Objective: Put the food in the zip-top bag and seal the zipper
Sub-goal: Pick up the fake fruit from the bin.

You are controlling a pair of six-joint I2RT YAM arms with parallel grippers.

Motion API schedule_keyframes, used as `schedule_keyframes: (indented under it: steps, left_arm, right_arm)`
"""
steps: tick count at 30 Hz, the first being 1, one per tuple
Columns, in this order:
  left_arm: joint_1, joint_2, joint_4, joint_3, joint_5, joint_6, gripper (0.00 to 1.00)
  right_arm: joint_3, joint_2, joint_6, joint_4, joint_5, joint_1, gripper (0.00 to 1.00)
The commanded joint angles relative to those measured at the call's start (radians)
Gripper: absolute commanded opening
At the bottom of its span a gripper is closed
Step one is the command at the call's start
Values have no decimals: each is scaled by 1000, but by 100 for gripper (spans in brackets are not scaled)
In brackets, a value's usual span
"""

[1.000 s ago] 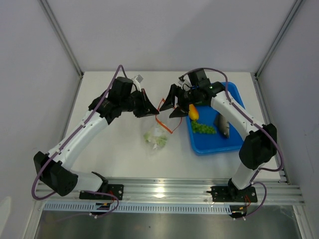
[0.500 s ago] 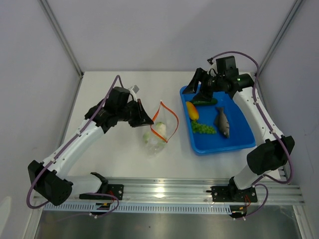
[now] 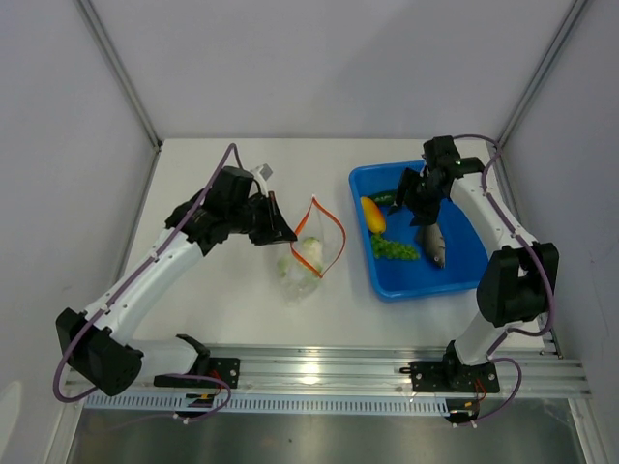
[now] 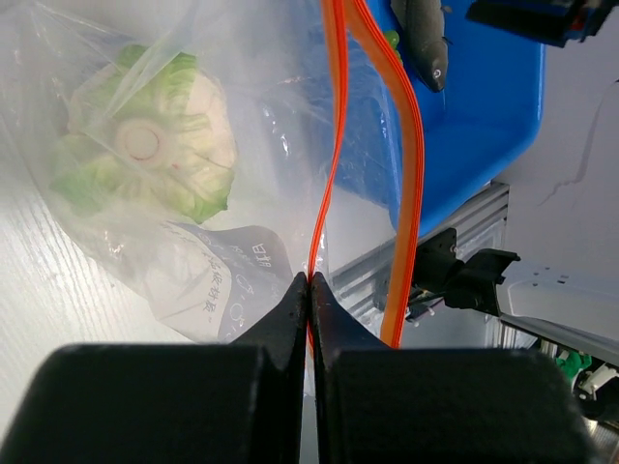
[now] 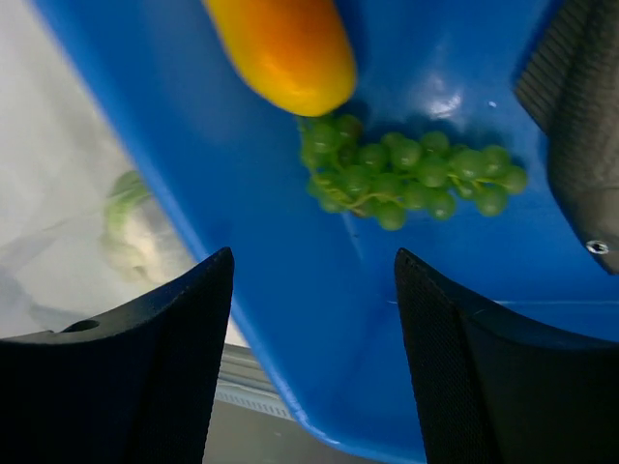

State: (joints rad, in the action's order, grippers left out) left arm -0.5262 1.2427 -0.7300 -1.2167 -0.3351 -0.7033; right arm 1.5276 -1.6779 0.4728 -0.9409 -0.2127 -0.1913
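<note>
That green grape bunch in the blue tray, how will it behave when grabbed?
The grape bunch likely grips well: its knobbly beads offer purchase. It lies flat on the blue tray, so it probably won't roll. Its thin stems may flex.

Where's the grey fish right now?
In the top view the grey fish lies inside the blue tray on the right side, just right of the green grapes.

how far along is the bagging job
Done: one white-and-green piece sits in the bag. In hand: left gripper pinches the zipper, mouth open; right gripper, open, hangs over the tray. Left: orange piece, grapes, fish, dark green piece, then sealing.
</note>
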Motion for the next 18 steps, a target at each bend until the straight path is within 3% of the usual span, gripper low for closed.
schedule_keyframes:
  steps: [1, 8, 18]
  left_arm:
    - [-4, 8, -6, -52, 4, 37, 1]
    - [-5, 35, -8, -75, -4, 48, 1]
    - [-5, 41, -19, -89, 8, 57, 1]
  right_arm:
    - [-36, -3, -40, -19, 53, 4, 68]
    - [-115, -49, -140, 20, 55, 1, 68]
    - [-161, -117, -267, 62, 280, -146, 71]
